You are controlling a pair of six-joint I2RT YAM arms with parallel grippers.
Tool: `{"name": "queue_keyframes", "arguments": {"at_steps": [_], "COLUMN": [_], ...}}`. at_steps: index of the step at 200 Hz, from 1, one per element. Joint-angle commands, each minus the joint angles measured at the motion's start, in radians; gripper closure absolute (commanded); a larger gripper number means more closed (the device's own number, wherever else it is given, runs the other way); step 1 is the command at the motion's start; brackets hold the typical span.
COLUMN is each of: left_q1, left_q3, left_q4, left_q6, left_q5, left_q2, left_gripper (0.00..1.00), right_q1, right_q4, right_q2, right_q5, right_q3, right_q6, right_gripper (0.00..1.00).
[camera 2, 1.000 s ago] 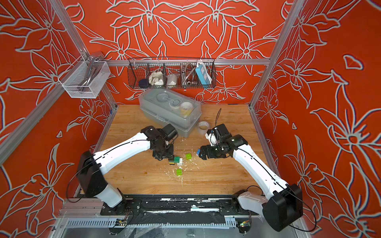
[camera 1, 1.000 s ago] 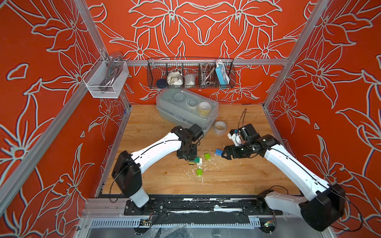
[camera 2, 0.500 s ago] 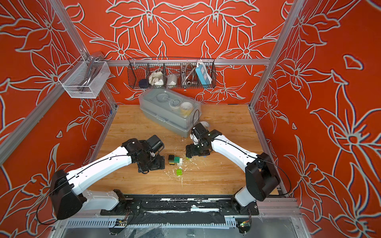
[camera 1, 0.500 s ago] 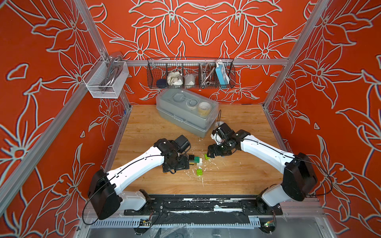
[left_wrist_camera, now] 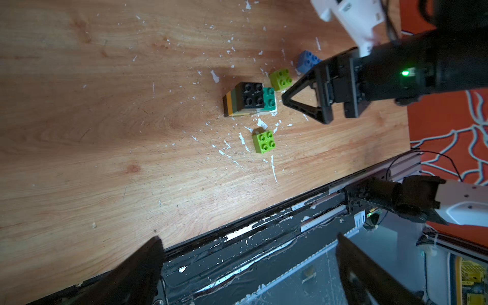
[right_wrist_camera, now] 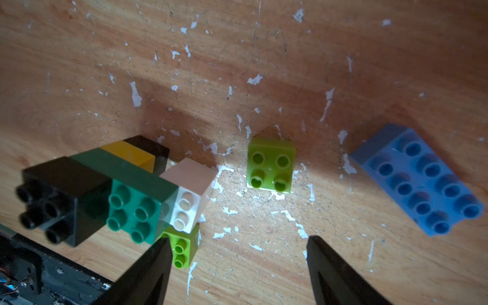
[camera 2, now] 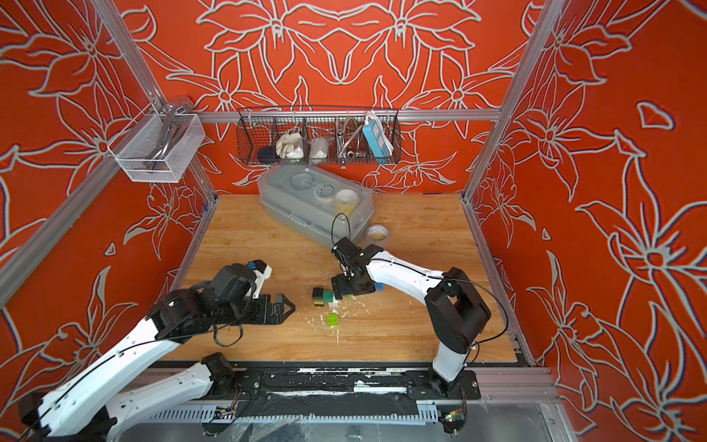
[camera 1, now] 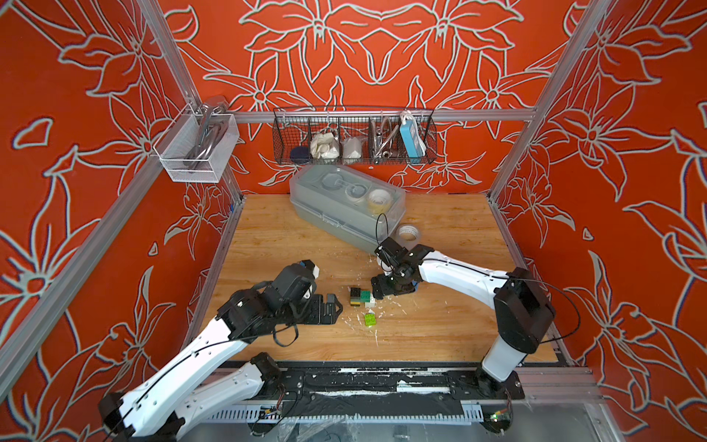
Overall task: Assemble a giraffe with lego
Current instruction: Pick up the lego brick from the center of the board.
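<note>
giraffe: we see it part built, standing studs-up on the table between the two grippers; a dark green body rests on a black-yellow leg at one end and a white leg at the other; a black brick tops the end over the black-yellow leg
left gripper: near the giraffe on its black-yellow side, clear of it; jaws spread wide with nothing between them
right gripper: just beside the giraffe's white-leg end; jaws apart and empty; we cannot tell whether a jaw touches the giraffe
lime brick: loose and studs-up, near the giraffe on the side toward the rail; apart from the white leg
second lime brick: loose and studs-up, just beside the giraffe's white-leg end on the side away from the rail; apart from the giraffe; under the right gripper, so we cannot find it in the top views
blue brick: a long one, studs-up, beyond the second lime brick as seen from the giraffe; clear of both
</note>
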Motion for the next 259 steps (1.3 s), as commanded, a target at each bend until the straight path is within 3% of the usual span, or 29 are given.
{"name": "queue_keyframes", "arguments": {"at_steps": [1, 112, 259], "left_q1": [-0.005, -0.005, -0.005], "left_q3": [-0.035, -0.039, -0.026], "left_q4": [0.007, 0.046, 0.061], "left_q6": [0.028, 0.013, 0.024], "left_q5": [0.004, 0.024, 0.015], "left_q2": [-0.038, -0.012, 0.024], "left_gripper": [0.0, 0.0, 0.01], "right_q1": [0.002, -0.041, -0.064], "right_q4": [-0.004, -0.038, -0.012], "right_q2": [0.04, 0.111, 0.209], "right_q5": [0.051, 0.061, 0.03], "right_q3": [0.036, 0.095, 0.113], "right_q6": [0.023, -0.029, -0.064], "right_gripper": [0.16, 0.19, 0.34]}}
